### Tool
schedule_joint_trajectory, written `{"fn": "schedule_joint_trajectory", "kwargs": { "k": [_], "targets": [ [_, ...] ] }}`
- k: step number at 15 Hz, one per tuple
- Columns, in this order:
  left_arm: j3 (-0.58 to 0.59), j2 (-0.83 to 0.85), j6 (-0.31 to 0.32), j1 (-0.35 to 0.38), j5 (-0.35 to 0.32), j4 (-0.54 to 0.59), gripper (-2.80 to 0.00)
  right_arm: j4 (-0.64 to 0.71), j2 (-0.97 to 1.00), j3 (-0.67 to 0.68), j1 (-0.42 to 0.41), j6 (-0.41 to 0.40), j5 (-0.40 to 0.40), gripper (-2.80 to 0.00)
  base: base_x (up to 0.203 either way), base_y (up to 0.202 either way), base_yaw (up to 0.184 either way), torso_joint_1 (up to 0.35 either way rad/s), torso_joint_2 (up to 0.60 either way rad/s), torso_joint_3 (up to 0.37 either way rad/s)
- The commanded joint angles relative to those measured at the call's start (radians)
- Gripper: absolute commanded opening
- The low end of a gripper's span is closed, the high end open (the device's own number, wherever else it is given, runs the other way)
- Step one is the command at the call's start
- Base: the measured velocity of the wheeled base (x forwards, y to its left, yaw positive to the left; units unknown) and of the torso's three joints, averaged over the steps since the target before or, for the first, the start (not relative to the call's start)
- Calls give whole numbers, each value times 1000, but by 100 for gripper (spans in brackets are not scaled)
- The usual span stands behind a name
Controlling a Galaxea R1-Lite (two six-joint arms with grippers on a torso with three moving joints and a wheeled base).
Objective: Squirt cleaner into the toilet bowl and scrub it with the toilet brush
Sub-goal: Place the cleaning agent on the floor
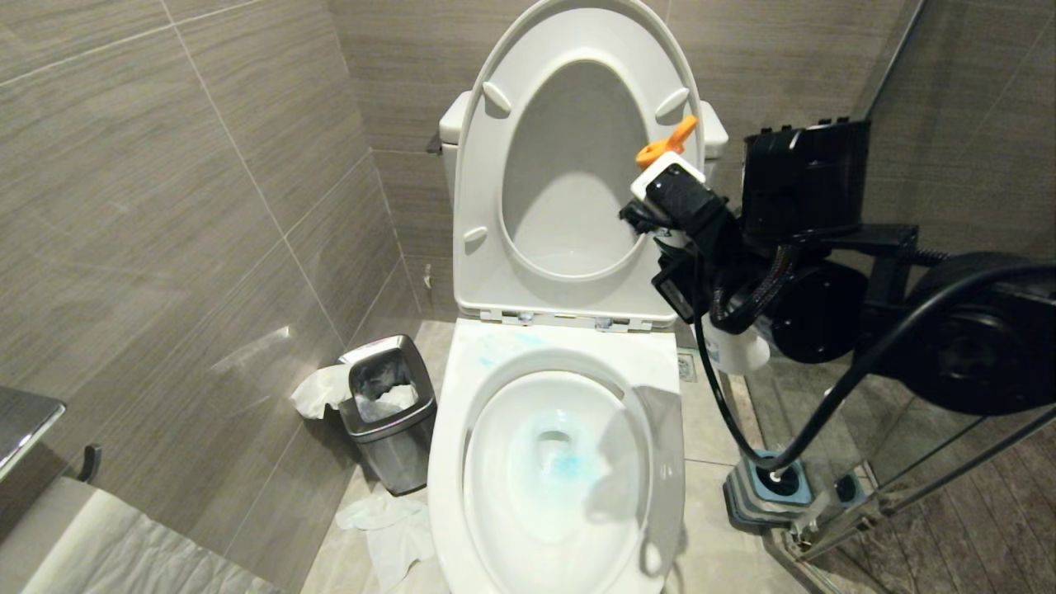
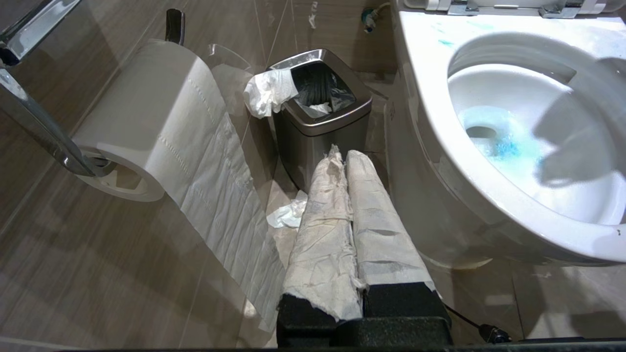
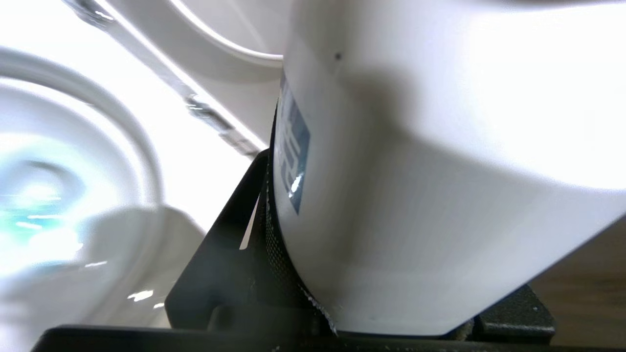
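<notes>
Right gripper (image 1: 701,247) clamped on white bottle (image 3: 440,195), beside raised seat, right of toilet bowl (image 1: 445,462); cleaner (image 1: 569,466) pooled inside.

Grey-brown tiled walls (image 1: 165,206) meet a beige tiled floor (image 1: 709,421). A steel bin (image 1: 389,412) stands near the wall, with crumpled paper (image 1: 388,528) on the floor beside it.

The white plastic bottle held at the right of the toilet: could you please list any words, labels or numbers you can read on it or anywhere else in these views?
None can be read.
White plastic bottle: a blue-grey rectangular label shows at its edge, seen at a steep angle and blurred; no letters legible.
Glossy white ceramic toilet bowl, small square steel bin, toilet paper roll: no visible text.
</notes>
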Motion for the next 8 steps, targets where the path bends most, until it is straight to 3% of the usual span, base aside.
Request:
{"fn": "schedule_joint_trajectory", "kwargs": {
  "k": [1, 3, 4, 8],
  "targets": [
    [0, 1, 0, 1, 0, 0, -280, 250, -131, -47, -11, 310, 94, -280, 0, 0, 0, 0, 0, 0],
    [0, 1, 0, 1, 0, 0, -280, 329, -213, -43, -58, 465, 311, -280, 0, 0, 0, 0, 0, 0],
    [0, 1, 0, 0, 0, 0, -280, 347, -245, -31, -97, 516, 369, -280, 0, 0, 0, 0, 0, 0],
    [0, 1, 0, 1, 0, 0, -280, 302, -348, 92, -177, 556, 379, -280, 0, 0, 0, 0, 0, 0]
  ]
}}
